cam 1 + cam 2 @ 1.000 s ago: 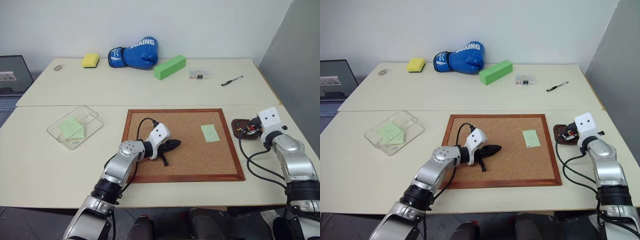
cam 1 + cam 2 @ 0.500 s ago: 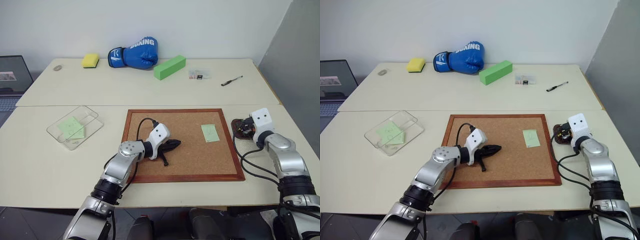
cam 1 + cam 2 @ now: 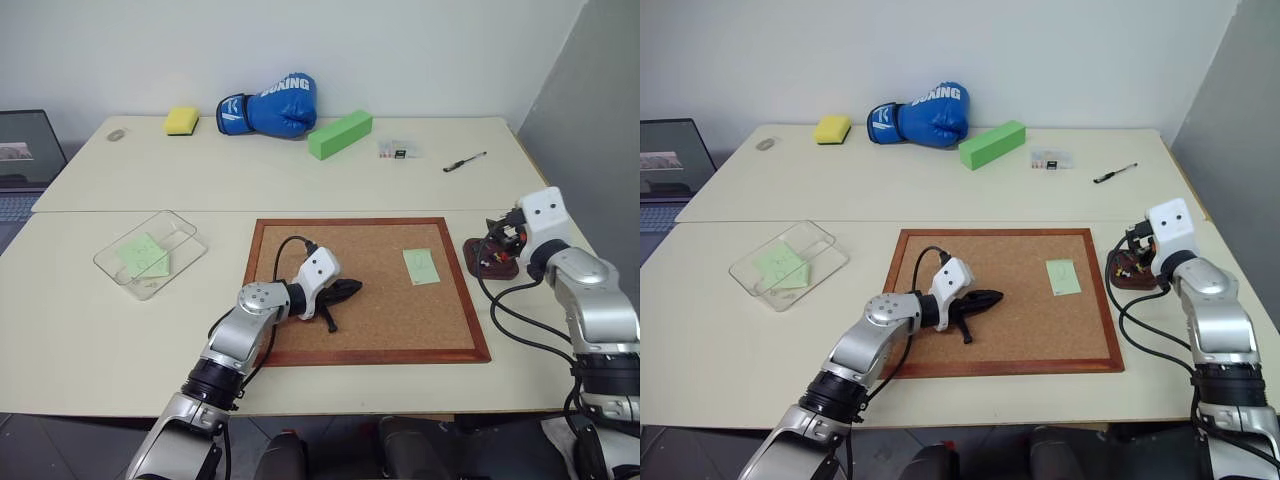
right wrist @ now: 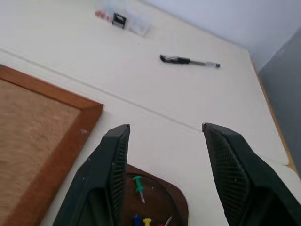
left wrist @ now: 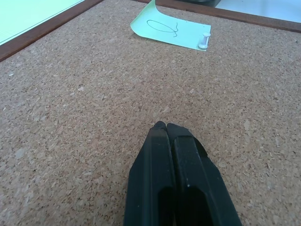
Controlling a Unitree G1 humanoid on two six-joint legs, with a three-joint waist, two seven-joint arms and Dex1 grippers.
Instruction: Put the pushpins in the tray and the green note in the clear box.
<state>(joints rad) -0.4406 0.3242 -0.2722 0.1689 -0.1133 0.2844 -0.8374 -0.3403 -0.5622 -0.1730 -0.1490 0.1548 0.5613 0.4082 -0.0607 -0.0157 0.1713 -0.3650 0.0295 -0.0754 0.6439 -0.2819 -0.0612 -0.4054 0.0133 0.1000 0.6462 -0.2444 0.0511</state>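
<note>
Left eye view: the green note (image 3: pixel 421 266) is seen on the corkboard (image 3: pixel 300 352), held by one white pushpin (image 5: pixel 204 41). It lies between the two hands — ahead of the left hand (image 3: pixel 347 288), which is shut tight and holds nothing. The right hand (image 4: pixel 164 176) is open and empty above the tray (image 3: pixel 472 250), where pushpins (image 4: pixel 140 187) already lie. The clear box (image 3: pixel 184 257) sits far off on the bench's (image 3: pixel 90 330) left side.

Green note (image 3: pixel 421 266) pinned on corkboard; pushpins (image 4: pixel 141 220) in tray (image 3: pixel 474 251).
</note>
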